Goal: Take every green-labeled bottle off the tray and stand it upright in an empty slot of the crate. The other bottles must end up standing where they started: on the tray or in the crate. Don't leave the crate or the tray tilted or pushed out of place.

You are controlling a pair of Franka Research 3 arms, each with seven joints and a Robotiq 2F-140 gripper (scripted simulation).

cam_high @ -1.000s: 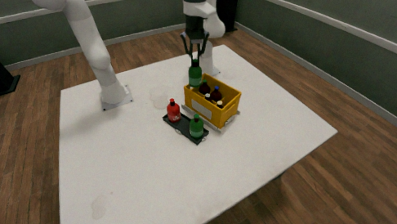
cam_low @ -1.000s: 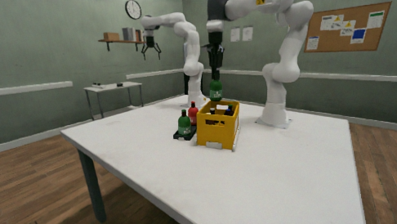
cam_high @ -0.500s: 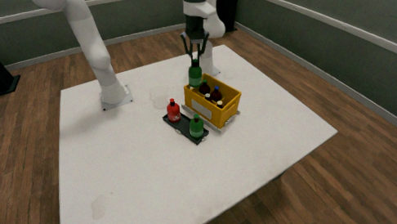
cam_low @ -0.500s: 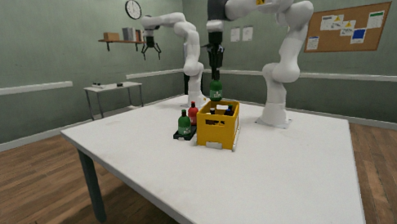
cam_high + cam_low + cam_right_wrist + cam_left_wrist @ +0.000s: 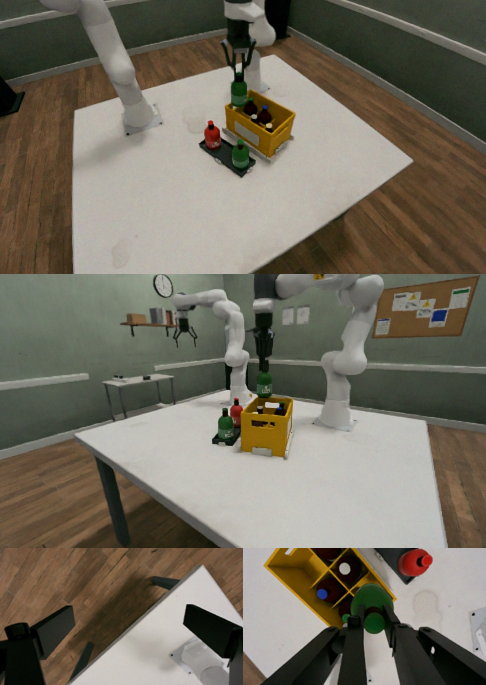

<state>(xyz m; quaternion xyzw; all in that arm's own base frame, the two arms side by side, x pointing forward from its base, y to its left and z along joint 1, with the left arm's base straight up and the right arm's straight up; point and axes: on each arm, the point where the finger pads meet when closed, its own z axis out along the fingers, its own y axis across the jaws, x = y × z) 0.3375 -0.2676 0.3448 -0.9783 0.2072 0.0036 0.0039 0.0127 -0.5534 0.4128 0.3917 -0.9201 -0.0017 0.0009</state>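
My left gripper is shut on the neck of a green bottle. The bottle hangs upright above a corner of the yellow crate, on the tray side; the slot below is mostly hidden. Another green bottle stands on the black tray, with a red bottle at its other end. My right gripper is open and empty, high away from them.
Several dark bottles stand in the crate, among them one with a blue cap, one with a white cap and one with a green cap. The crate sits close beside the tray. The right arm's base is behind the tray.
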